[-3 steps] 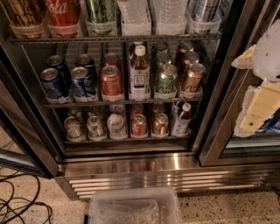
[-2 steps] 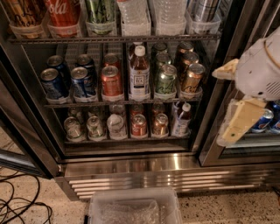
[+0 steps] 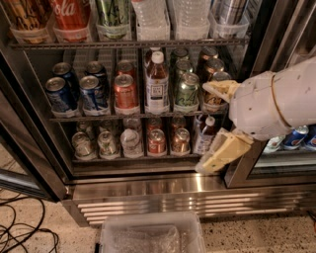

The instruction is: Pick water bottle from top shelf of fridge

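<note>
Camera view, only view.
- Fridge (image 3: 163, 190), left door open. Tea bottle (image 3: 156, 81) stands mid-row on the middle rack among blue cans (image 3: 58, 93), a red can (image 3: 126, 93) and green cans (image 3: 186, 93). Small cans (image 3: 157, 142) and a bottle fill the lower rack.
- Floor: clear plastic bin (image 3: 150, 236) in front of the base grille (image 3: 197, 203); dark cables (image 3: 22, 232) at left.
- Water bottle (image 3: 149, 14) stands in a lane tray on the top shelf (image 3: 123, 44), centre, with a second like bottle to its right. Only the lower ribbed bodies show; caps and labels are cut off by the upper edge. A red cola can (image 3: 71, 15) and other drinks to the left are cropped the same way.
- Gripper (image 3: 205, 127): right side, in front of the dark door frame, level with the middle and lower racks, below the top shelf and well apart from the water bottle. It hides the right end of both racks.
- Fingers (image 3: 221, 90) spread wide, one high and one low. Nothing between them; contact with the cans behind cannot be told.
</note>
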Motion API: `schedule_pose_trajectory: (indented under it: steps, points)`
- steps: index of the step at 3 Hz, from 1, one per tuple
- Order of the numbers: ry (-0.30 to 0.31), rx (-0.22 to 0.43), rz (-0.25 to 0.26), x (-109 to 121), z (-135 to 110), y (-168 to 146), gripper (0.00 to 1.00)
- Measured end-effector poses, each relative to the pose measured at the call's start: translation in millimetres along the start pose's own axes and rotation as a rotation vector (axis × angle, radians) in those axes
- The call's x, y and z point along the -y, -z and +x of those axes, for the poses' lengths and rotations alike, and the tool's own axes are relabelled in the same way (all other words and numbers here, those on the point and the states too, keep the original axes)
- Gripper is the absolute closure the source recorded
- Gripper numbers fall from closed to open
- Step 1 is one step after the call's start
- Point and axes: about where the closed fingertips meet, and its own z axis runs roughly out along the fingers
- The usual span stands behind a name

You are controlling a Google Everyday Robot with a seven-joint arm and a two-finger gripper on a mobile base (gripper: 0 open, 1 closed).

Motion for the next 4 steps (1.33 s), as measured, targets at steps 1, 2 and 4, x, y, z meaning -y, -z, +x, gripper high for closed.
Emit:
schedule_pose_trajectory:
  steps: [1, 2, 4]
  points:
    - [-0.088, 0.112, 0.102, -11.8, -31.9, -14.6, 0.00]
    - [-0.238, 0.224, 0.210, -3.8, -66.2, -25.5, 0.00]
    - [-0.282, 0.268, 0.282, 15.3, -76.7, -19.7, 0.00]
